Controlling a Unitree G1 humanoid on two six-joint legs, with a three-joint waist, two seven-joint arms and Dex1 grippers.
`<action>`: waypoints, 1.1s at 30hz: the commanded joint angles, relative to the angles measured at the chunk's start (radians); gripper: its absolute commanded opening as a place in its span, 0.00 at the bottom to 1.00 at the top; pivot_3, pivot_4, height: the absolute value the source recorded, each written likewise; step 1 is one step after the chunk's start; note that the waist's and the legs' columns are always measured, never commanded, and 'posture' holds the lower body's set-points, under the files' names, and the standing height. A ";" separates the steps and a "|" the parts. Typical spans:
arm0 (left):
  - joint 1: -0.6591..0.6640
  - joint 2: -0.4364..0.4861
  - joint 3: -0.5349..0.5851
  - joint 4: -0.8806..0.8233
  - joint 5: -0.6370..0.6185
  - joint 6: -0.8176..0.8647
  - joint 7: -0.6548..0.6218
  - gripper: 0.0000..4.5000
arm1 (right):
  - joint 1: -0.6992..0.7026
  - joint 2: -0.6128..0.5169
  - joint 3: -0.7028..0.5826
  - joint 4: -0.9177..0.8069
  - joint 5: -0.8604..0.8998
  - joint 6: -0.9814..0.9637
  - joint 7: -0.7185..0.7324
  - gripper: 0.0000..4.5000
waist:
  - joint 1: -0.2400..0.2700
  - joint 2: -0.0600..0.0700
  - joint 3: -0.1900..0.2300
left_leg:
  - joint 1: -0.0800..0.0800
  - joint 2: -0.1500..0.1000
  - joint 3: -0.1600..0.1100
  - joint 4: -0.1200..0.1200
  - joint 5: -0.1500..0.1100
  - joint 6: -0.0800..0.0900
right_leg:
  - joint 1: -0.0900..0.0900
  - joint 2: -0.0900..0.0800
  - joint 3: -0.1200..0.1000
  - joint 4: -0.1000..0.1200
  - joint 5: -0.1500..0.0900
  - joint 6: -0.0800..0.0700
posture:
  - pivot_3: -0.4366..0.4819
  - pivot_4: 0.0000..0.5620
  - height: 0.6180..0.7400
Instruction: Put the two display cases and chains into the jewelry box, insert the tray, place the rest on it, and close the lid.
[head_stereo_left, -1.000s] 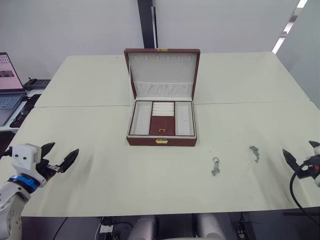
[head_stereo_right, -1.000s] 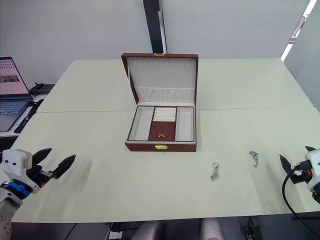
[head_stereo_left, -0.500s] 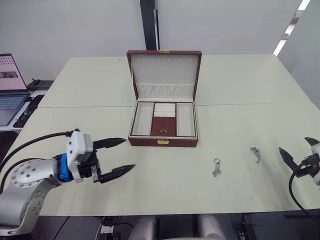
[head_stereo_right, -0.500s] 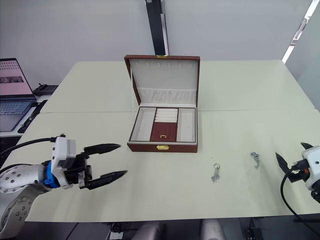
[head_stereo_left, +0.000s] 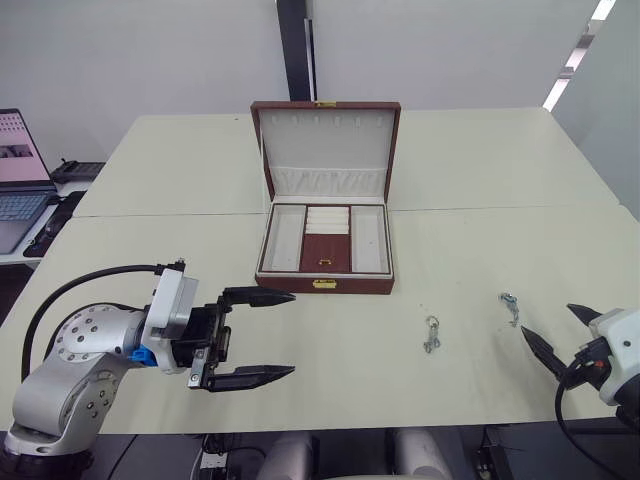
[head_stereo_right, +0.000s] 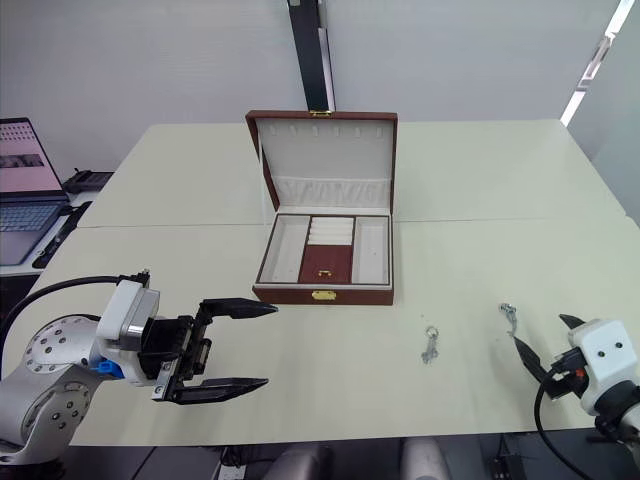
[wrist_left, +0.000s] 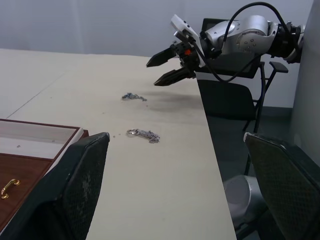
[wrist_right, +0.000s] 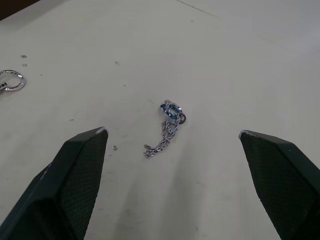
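While the head views take in the whole worktop (head_stereo_left: 200, 190), the right wrist view brings close a short silver chain (wrist_right: 167, 129) lying flat between the tips of the right hand (head_stereo_left: 557, 335), whose fingers are spread wide and empty. A second trinket (head_stereo_left: 431, 334) lies further in from that hand, toward the box. The left wrist view looks across the front corner of the jewelry box (head_stereo_left: 324, 235), with its tray (head_stereo_left: 325, 240) seated inside and its lid (head_stereo_left: 325, 145) upright. Just short of that corner hangs the left hand (head_stereo_left: 282, 335), fingers wide and empty. The two trinkets lie on the worktop between both hands, with the near edge some way in front of them.
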 joint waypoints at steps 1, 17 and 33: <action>0.008 -0.010 -0.002 -0.001 0.004 -0.041 -0.032 1.00 | -0.025 -0.001 0.013 -0.019 0.002 0.025 -0.030 0.99 | 0.000 0.000 0.000 | 0.000 0.000 0.000 0.000 0.000 0.000 | 0.000 0.000 0.000 0.000 0.000 0.000 | 0.48 0.27 1.00; -0.012 -0.049 -0.022 0.021 0.010 -0.092 -0.071 1.00 | -0.217 0.036 0.168 0.150 -0.061 0.165 -0.180 0.99 | 0.000 0.000 0.000 | 0.000 0.000 -0.001 0.000 0.000 0.000 | 0.000 0.000 0.000 -0.001 0.000 0.000 | 0.48 0.27 1.00; -0.060 -0.058 -0.056 0.021 0.029 -0.088 -0.030 1.00 | -0.276 0.028 0.229 0.275 -0.082 0.146 -0.193 0.41 | 0.000 -0.001 -0.001 | 0.002 0.000 -0.003 0.000 0.000 0.000 | 0.005 0.001 -0.002 -0.004 0.000 0.000 | 0.48 0.27 1.00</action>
